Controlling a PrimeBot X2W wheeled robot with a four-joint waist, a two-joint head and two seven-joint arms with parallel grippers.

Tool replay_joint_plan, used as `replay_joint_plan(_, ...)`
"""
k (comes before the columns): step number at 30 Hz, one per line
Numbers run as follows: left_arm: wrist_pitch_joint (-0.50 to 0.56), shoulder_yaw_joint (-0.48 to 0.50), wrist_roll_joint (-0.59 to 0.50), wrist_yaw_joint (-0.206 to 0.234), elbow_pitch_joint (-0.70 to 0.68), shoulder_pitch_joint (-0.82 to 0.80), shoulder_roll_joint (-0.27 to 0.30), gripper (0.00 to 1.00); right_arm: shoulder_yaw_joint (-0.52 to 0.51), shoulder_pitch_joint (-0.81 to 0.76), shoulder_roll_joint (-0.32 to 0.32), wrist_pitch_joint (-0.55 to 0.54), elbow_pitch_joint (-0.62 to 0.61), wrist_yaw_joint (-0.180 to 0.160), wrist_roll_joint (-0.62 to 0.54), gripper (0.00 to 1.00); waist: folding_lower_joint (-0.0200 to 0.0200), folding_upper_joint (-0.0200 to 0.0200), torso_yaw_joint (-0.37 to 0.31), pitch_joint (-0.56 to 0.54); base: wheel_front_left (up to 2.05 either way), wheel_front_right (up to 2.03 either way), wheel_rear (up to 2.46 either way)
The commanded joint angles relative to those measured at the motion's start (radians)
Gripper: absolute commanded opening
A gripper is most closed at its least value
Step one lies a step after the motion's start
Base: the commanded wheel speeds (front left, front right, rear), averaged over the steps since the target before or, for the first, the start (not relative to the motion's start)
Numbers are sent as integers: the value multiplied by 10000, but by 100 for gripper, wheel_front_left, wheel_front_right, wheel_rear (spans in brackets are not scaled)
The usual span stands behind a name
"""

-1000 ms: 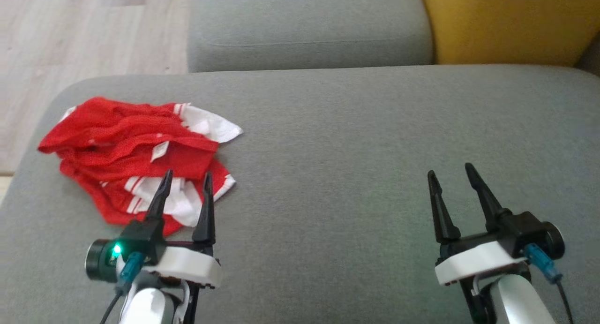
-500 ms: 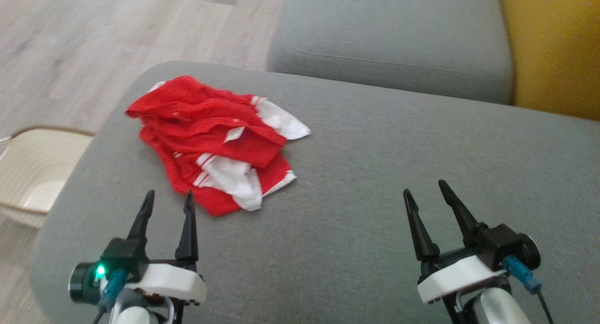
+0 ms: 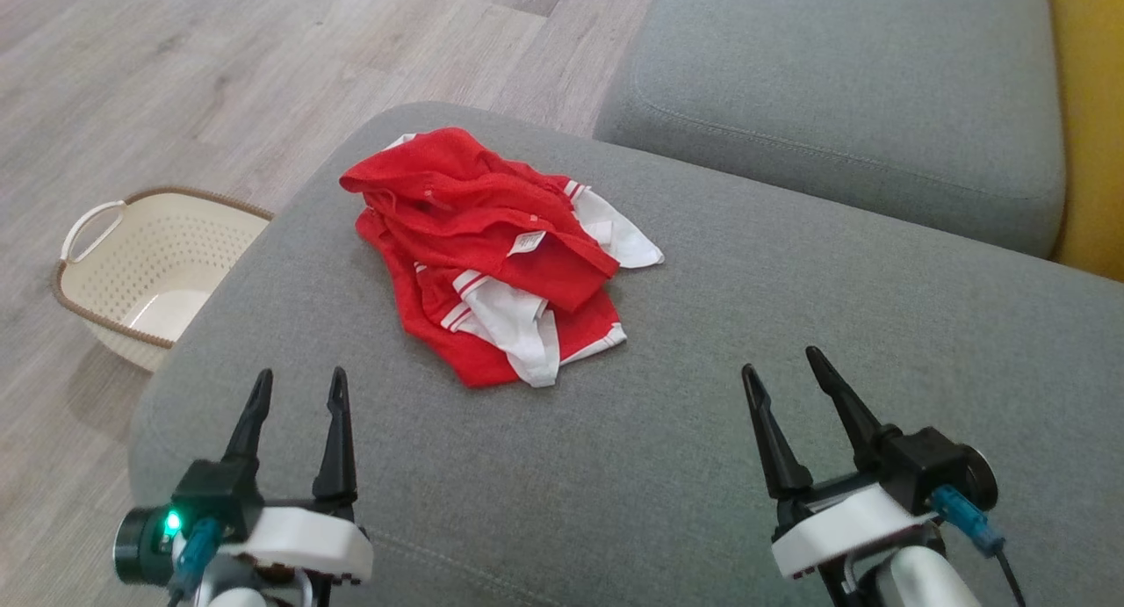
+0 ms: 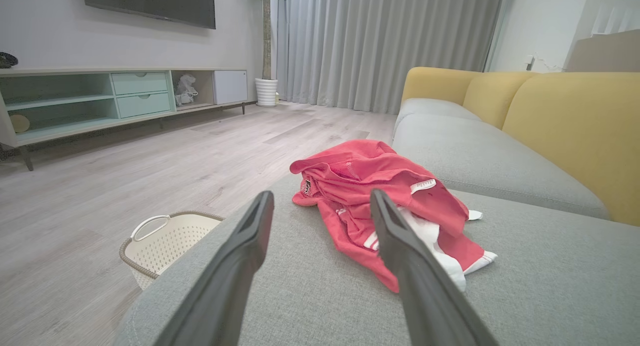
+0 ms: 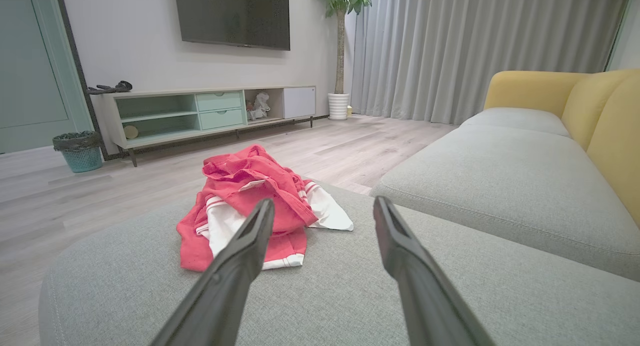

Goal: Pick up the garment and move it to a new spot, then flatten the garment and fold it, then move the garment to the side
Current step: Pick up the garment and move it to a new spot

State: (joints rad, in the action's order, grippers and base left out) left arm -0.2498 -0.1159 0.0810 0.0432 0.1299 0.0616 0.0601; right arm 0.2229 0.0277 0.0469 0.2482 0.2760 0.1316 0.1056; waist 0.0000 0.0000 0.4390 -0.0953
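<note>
A crumpled red garment with white stripes and panels (image 3: 492, 247) lies on the grey sofa seat (image 3: 790, 326), near its far left end. My left gripper (image 3: 299, 383) hovers open over the seat's front left, short of the garment's near edge, nothing between its fingers. At the lower right my right gripper (image 3: 781, 363) is open too, well to the right of the garment. The left wrist view has the garment (image 4: 385, 196) just beyond the gripper (image 4: 322, 198), ahead and to the right. In the right wrist view the garment (image 5: 255, 196) lies ahead and left of the gripper (image 5: 324, 203).
A cream plastic basket (image 3: 149, 264) with a brown rim stands on the wooden floor left of the sofa. A second grey cushion (image 3: 843, 97) lies beyond, with yellow backrests (image 3: 1089, 124) at the right. Across the room are a TV cabinet (image 5: 200, 110) and a bin (image 5: 77, 150).
The head camera has swung left, so the garment now sits nearer the middle and the basket has come into view. The garment itself has not moved. Both grippers stay open.
</note>
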Motion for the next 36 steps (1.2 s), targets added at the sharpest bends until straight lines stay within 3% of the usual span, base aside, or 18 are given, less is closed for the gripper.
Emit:
replay_joint_plan(1,-120,322,-70,-26,-387,-391,-33,100,226,226,34,130,-276,-9,84,100,0,0,4,9,0,0,0)
replay_joint_plan(10,-120,625,173,-93,-193,-523,-63,100,168,180,34,134,-445,-9,229,100,0,0,-67,95,0,0,0)
replay_joint_plan(20,-120,1273,464,-492,481,-1508,219,100,-370,225,34,125,-663,-9,187,100,0,0,-346,669,0,0,0)
replay_joint_plan(25,-22,1473,649,-744,1372,-2436,627,100,-650,435,34,7,-962,-9,-58,100,0,0,-742,1163,0,0,0)
replay_joint_plan(36,2099,1466,970,-1318,3436,-5499,1969,100,-1219,1066,66,-504,-2188,-9,-721,100,0,0,-1882,2715,0,0,0)
